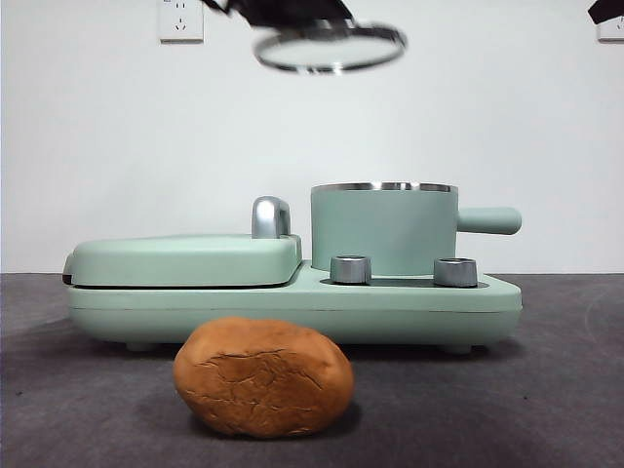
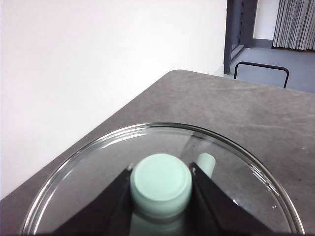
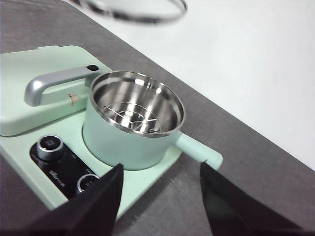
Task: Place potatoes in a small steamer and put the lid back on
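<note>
The potato lies on the table in front of the mint-green cooker. The small steamer stands uncovered on the cooker's right side, its steel inside empty, handle pointing right. High above it hangs the glass lid, tilted a little, with my left gripper shut on its green knob. My right gripper hovers open near the steamer's handle side, holding nothing; in the front view it is a black tip at the top right corner.
The cooker base carries a flat griddle cover with a chrome handle on the left and two steel dials in front of the steamer. A wall stands close behind.
</note>
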Available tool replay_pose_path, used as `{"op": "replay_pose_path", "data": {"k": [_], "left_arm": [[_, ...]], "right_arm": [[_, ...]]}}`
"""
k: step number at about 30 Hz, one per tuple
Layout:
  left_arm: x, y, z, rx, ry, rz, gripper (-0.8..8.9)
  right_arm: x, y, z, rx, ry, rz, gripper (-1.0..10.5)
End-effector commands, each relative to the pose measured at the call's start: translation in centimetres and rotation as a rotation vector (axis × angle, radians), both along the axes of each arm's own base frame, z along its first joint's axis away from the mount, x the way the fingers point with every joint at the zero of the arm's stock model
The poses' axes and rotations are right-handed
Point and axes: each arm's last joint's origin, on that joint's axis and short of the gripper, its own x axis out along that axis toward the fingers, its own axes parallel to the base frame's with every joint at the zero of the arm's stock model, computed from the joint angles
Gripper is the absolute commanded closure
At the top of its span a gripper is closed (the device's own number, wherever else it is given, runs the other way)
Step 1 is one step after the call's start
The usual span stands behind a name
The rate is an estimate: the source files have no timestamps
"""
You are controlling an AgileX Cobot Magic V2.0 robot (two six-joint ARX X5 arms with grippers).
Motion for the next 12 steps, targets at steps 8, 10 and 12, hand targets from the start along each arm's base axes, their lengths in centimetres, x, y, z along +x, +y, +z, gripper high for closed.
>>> {"op": "replay_pose_path", "data": {"k": [8, 10, 12], "left_arm": [[-3.4, 5.6, 4.0, 0.037, 0.012, 0.085, 7.95], [-4.1, 6.6, 4.2, 0.048, 0.013, 0.101, 7.95], [-5.0, 7.3, 4.2, 0.045, 0.013, 0.113, 7.95]], "right_arm": [[-0.2, 1.9, 0.1, 0.004, 0.034, 0.143, 6.5], [-0.1, 2.5, -0.2, -0.003, 0.063, 0.187, 6.5], [0.0, 3.1, -0.4, -0.009, 0.083, 0.222, 6.5]]}}
